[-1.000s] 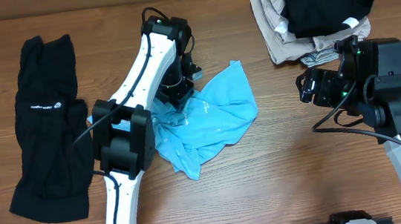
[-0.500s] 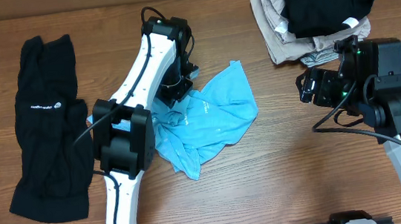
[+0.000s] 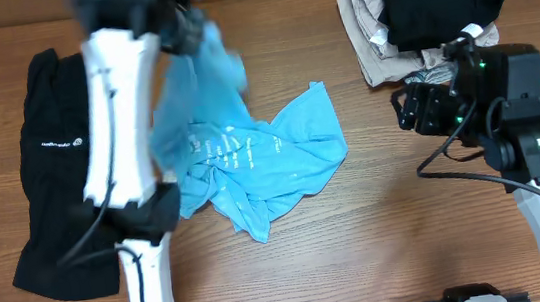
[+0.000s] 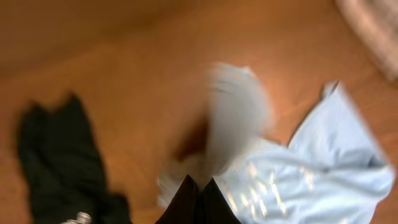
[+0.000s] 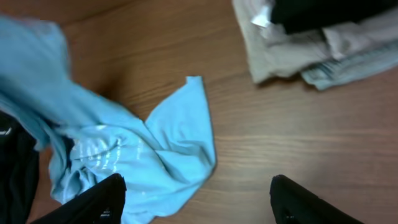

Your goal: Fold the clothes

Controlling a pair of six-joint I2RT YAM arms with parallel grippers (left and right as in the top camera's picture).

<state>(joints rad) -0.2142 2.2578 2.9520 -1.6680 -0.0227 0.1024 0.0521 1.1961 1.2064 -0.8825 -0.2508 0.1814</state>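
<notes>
Your left claw (image 3: 190,25) is pinched together on the light blue T-shirt (image 3: 276,155), holding one end up while the rest lies on the table (image 3: 378,220) beside the long black garment (image 3: 62,183). Your right claw (image 5: 198,186) gapes wide, empty, near the folded pile (image 3: 422,14).

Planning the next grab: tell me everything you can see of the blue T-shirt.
The blue T-shirt is thin, soft, light-blue fabric with white lettering, crumpled and unfolded. Most of it lies bunched on the wooden table; one end is stretched upward, pinched in the shut left gripper, blurred there.
</notes>
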